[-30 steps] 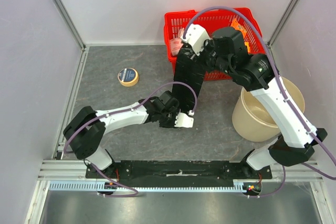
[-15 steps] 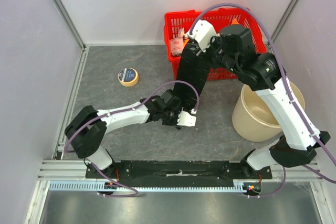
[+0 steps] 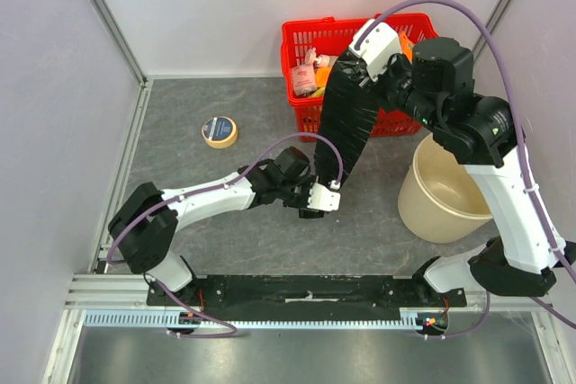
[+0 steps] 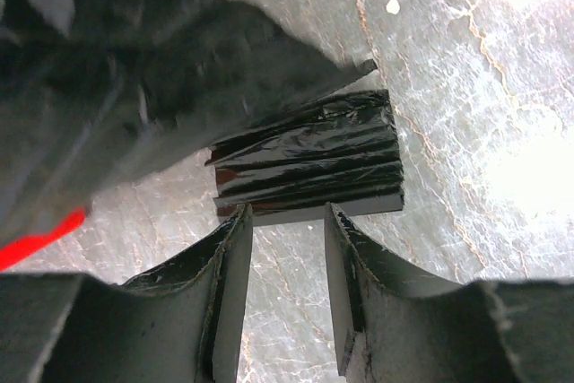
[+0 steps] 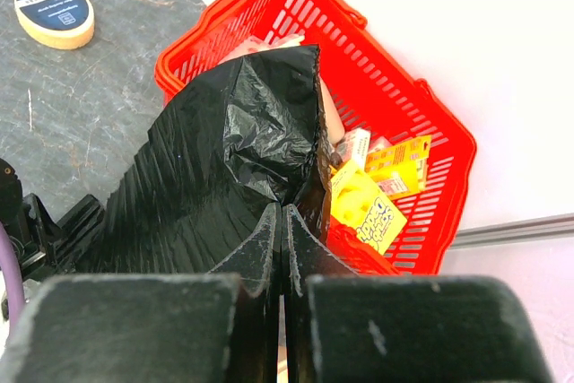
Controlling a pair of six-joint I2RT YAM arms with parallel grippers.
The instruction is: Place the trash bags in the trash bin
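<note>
A black trash bag (image 3: 346, 119) hangs stretched in the air, its top pinched in my shut right gripper (image 3: 353, 62) over the front of the red basket. In the right wrist view the bag (image 5: 206, 177) billows away from the closed right gripper (image 5: 283, 214). Its lower end reaches down to my left gripper (image 3: 320, 201), low on the table. That left gripper (image 4: 285, 217) is open, with bare table between its fingers. Its tips meet the near edge of the bag's folded lower end. The beige trash bin (image 3: 421, 209) stands at the right, under the right arm.
The red plastic basket (image 3: 310, 42) at the back holds yellow packets (image 5: 368, 213) and other items. A roll of tape (image 3: 220, 131) lies on the table at the left. Walls enclose the table on the left, back and right.
My right gripper has risen and moved right with the bag, from the basket's front left toward its middle, drawing the bag out longer. The left gripper shifted slightly right.
</note>
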